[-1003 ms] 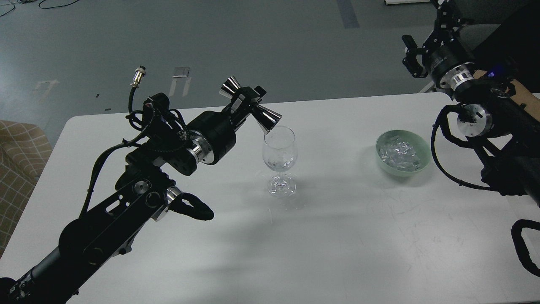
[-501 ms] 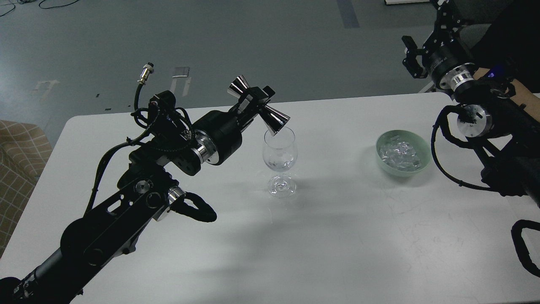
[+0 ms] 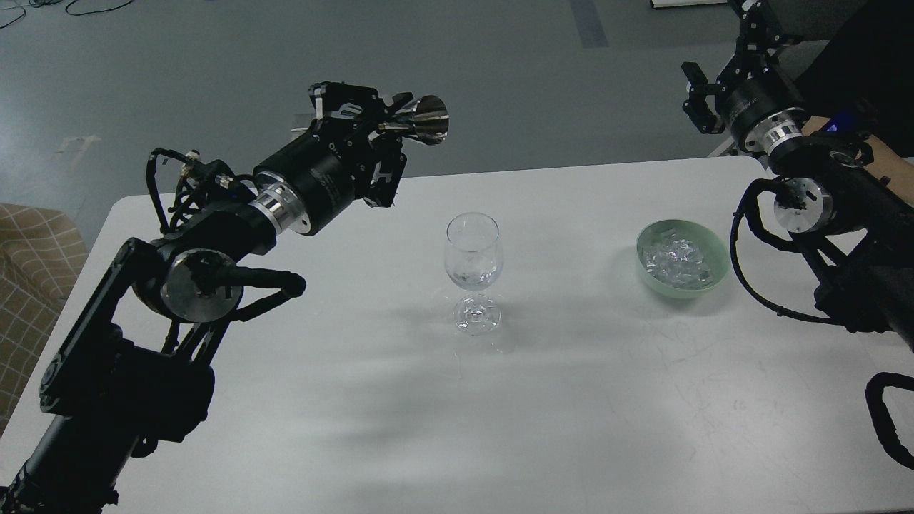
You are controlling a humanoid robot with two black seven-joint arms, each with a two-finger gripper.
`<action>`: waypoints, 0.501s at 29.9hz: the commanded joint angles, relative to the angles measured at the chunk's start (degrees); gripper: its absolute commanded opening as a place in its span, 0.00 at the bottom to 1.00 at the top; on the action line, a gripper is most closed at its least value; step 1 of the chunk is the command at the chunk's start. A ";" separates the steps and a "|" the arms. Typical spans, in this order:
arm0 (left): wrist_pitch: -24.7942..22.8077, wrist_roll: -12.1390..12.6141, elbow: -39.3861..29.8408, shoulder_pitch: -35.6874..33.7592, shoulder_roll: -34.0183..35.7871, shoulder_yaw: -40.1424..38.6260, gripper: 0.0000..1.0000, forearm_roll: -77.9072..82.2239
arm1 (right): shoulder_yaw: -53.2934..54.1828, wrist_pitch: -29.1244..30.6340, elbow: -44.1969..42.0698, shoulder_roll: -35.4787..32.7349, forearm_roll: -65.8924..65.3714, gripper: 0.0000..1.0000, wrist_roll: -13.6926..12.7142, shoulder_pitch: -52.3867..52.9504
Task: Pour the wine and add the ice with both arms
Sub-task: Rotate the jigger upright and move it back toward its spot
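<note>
My left gripper [image 3: 389, 123] is shut on the waist of a silver double-cone jigger [image 3: 428, 118]. It holds the jigger high, up and to the left of the wine glass, with the open cone pointing right. The clear stemmed wine glass [image 3: 473, 251] stands upright in the middle of the white table [image 3: 571, 400]. A pale green bowl [image 3: 717, 275] to the right of the glass holds the ice [image 3: 678, 258], a heap of clear chunks. My right gripper [image 3: 696, 93] hangs above the table's far right edge, beyond the bowl, with its fingers apart and nothing in them.
A checked fabric seat [image 3: 32, 264] sits off the table's left edge. The grey floor lies beyond the far edge. My right arm's cables [image 3: 750, 278] loop over the table's right side near the bowl.
My left gripper has lifted the jigger off the glass's rim, swung it up and to the left, and turned it from tipped down to nearly level. The right arm has hardly moved.
</note>
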 commanded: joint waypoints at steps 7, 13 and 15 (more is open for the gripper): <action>-0.82 -4.13 4.00 10.29 -4.65 -14.80 0.00 -11.52 | 0.00 -0.09 -0.14 0.07 0.00 1.00 -0.15 -0.08; -4.86 -5.89 6.29 16.09 -7.03 -19.73 0.00 -14.95 | -0.08 -0.09 -0.05 0.16 0.00 1.00 -0.15 -0.52; -6.35 -6.76 6.64 17.84 -7.03 -20.61 0.00 -17.41 | -0.08 -0.09 -0.05 0.16 0.00 1.00 -0.15 -0.52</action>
